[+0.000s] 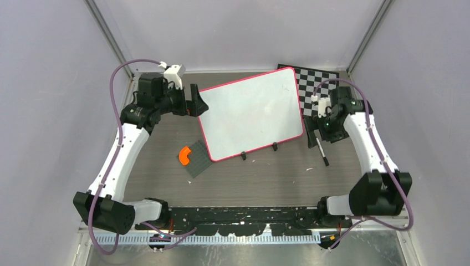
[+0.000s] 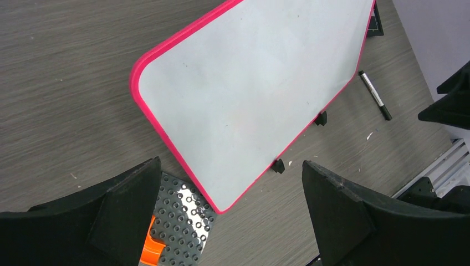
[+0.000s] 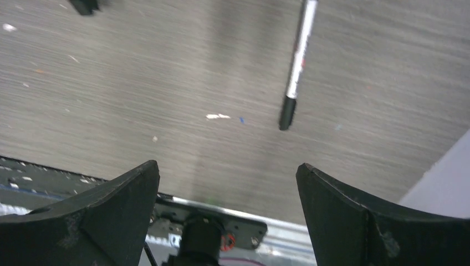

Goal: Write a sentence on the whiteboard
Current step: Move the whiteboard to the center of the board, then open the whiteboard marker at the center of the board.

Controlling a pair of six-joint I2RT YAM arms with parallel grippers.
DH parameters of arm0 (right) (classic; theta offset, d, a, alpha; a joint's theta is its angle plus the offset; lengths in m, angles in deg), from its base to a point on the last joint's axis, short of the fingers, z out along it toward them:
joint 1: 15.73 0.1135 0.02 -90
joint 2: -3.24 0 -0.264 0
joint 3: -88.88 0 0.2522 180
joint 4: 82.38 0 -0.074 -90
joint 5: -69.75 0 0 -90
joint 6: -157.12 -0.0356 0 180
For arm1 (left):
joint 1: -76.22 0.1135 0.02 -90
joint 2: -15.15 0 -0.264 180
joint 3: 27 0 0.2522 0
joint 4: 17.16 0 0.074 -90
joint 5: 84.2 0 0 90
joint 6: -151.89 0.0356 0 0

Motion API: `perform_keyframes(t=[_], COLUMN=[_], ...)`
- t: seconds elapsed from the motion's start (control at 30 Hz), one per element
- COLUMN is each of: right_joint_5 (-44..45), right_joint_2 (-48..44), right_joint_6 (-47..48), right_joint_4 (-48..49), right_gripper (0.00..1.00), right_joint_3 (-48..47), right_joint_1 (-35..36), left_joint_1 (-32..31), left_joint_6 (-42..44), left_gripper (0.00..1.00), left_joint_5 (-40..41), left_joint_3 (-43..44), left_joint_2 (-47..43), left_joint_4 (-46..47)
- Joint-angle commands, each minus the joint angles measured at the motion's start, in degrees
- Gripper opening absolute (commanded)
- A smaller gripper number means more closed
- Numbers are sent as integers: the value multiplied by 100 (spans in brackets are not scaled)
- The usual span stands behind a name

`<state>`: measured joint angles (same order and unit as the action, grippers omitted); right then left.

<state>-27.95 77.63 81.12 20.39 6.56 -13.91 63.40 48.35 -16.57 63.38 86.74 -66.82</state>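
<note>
Right gripper [image 3: 226,169] hangs wide and empty, and I see the slim black-and-white marker pen [image 3: 296,66] just ahead, lying end-on to it, right of the blank pink-rimmed whiteboard [image 1: 252,113].

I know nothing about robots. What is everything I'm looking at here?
Flat white whiteboard with red-pink rim: one, no writing visible, mid-table, two small black feet on its near edge.
Black-and-white checkered chessboard: one, far right, behind the whiteboard's corner.
Slim black-and-white marker pen: one, on the table right of the whiteboard.
Dark grey studded plate: one, by the whiteboard's near-left corner.
Orange curved block: one, at the plate's left edge.
Dark wood-grain table: one.
Left gripper: black, open, empty.
Right gripper: black, open, empty, near the marker.
</note>
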Motion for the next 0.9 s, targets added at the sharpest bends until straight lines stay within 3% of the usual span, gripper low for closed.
perform_keyframes(t=[0.0, 0.1, 0.27, 0.37, 0.47, 0.87], right_joint_5=[93, 389, 752, 939, 943, 1056], right_joint_2=[882, 1378, 2300, 2754, 3155, 4035], right_joint_6=[814, 852, 1017, 1138, 1144, 999], right_joint_4=[-995, -863, -645, -580, -562, 103], right_gripper=[98, 93, 70, 66, 55, 44], right_joint_3=[-613, -821, -1093, -1236, -1438, -1373], right_joint_1=[-354, -352, -388, -459, -529, -578], left_joint_1=[34, 34, 34, 34, 34, 34], left_joint_6=[177, 168, 203, 194, 185, 25], left_gripper=[100, 100, 100, 100, 100, 100], left_joint_5=[-85, 3, 109, 110, 123, 272], left_joint_3=[199, 196, 206, 207, 204, 274], left_joint_2=[-170, -216, -311, -344, -349, -251], left_joint_4=[-22, -71, -148, -200, -223, -265])
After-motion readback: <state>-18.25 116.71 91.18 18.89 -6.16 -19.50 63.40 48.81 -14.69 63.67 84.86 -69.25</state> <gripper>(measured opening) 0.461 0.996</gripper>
